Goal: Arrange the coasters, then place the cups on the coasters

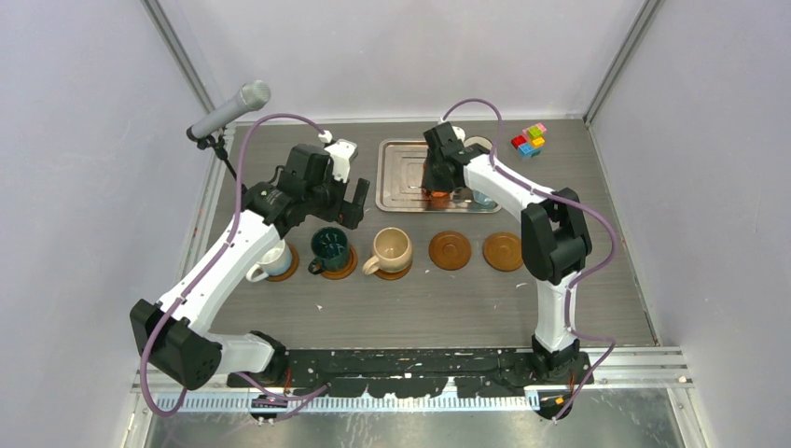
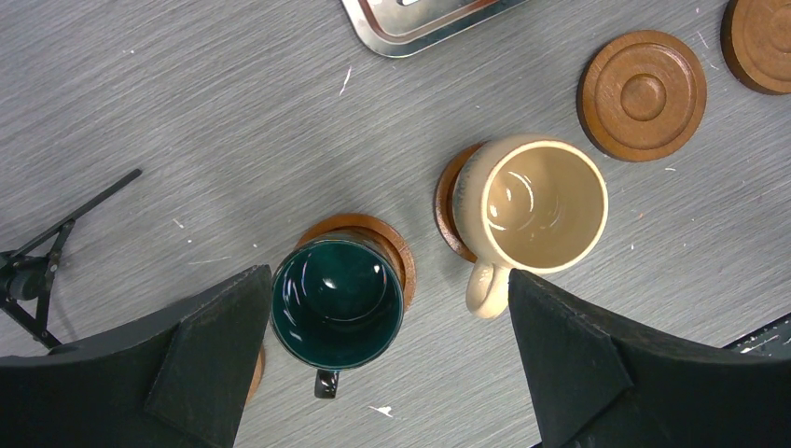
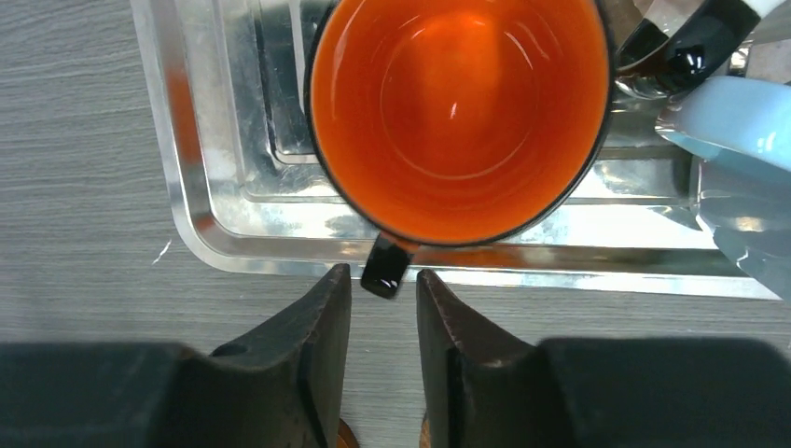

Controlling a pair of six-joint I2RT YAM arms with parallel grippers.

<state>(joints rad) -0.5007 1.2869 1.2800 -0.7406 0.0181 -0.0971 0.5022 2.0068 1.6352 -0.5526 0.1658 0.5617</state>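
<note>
Three cups stand on coasters in a row: a whitish cup [image 1: 270, 261], a dark green cup [image 1: 330, 247] [image 2: 336, 303] and a beige cup [image 1: 390, 249] [image 2: 541, 201]. Two bare coasters [image 1: 450, 250] [image 1: 503, 252] [image 2: 642, 95] lie to their right. My left gripper [image 1: 338, 207] [image 2: 389, 273] hangs wide open above the green and beige cups, holding nothing. An orange cup [image 3: 457, 112] stands in the silver tray [image 1: 401, 177] [image 3: 201, 215]. Its dark handle [image 3: 382, 271] sits between the tips of my right gripper [image 1: 437, 191] [image 3: 382, 273], which is slightly open with gaps on both sides.
A light blue cup [image 3: 746, 121] stands in the tray just right of the orange one. Small coloured blocks [image 1: 529, 140] lie at the back right. A microphone [image 1: 228, 110] on a stand [image 2: 37, 271] rises at the back left. Walls enclose the table.
</note>
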